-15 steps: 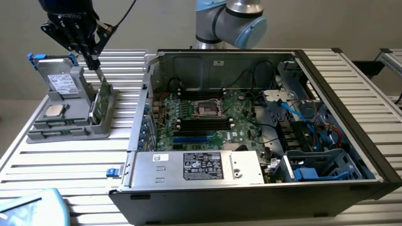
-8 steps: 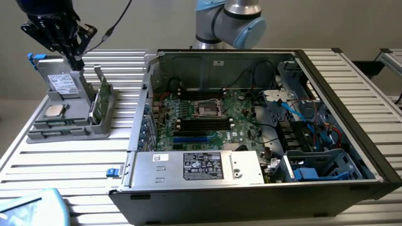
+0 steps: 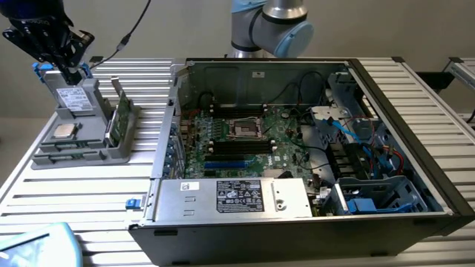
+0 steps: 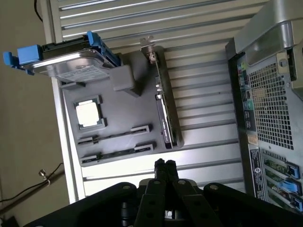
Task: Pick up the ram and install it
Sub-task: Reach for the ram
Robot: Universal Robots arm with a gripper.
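The ram (image 3: 68, 147) is a thin greenish stick standing on edge in a slot of the grey holder (image 3: 89, 156), at the exterior view's left. In the wrist view it is a dark thin line (image 4: 116, 135) between two end clips. A second such stick (image 3: 63, 158) sits in the slot beside it. My gripper (image 3: 72, 73) hangs high above the holder's near end, well clear of the ram. Its fingers (image 4: 160, 166) are pressed together with nothing between them. The open computer case (image 3: 415, 167) shows the motherboard's black memory slots (image 3: 239, 146).
The holder also carries a grey drive in a blue caddy (image 4: 71, 64), a square silver processor (image 4: 87, 113) and an upright green card with a metal bracket (image 3: 119, 118). The case's tall side wall (image 3: 167, 128) stands right of the holder. A cable (image 3: 130, 33) hangs behind my arm.
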